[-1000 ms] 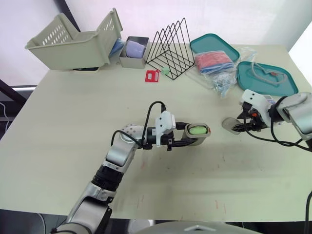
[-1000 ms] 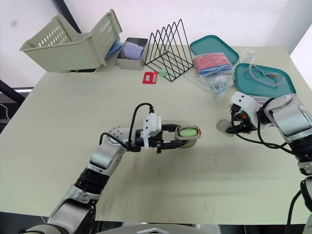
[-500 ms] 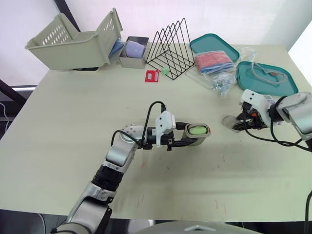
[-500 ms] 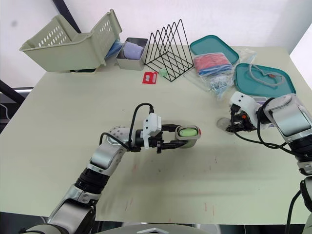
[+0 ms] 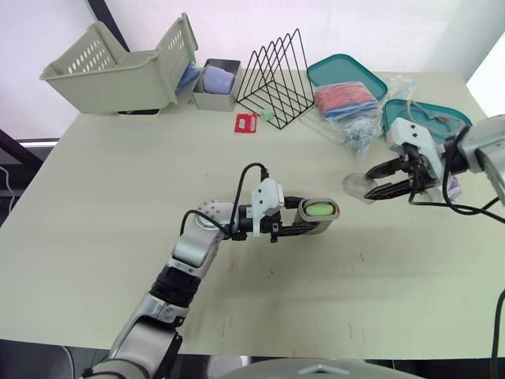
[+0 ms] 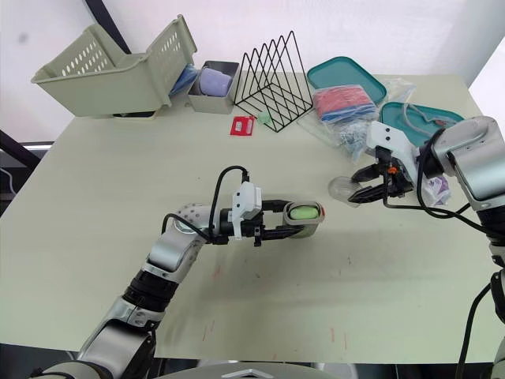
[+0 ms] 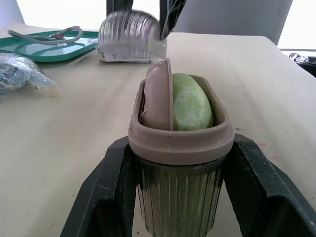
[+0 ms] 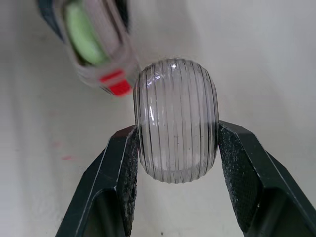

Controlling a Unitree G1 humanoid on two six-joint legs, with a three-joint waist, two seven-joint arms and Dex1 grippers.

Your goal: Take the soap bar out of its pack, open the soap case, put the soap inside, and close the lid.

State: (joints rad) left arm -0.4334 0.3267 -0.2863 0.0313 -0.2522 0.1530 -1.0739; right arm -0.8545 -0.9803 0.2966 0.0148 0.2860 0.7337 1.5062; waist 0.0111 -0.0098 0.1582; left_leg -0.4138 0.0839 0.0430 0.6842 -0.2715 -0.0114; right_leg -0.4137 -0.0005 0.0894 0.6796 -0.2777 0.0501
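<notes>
**Camera Arrangement**

Head stereo pair: high above the table (image 5: pixel 118 174), facing forward and down; both eyes share the whole scene. Left wrist camera: close behind its jaws, sighting along them over the case (image 7: pixel 180 148) between them to the lid (image 7: pixel 129 37) beyond. Right wrist camera: close, looking down past the lid between its jaws; case beyond. Wrist views share case and lid.

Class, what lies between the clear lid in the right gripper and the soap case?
Only bare table; the left eye view shows the clear lid and soap case apart.
</notes>
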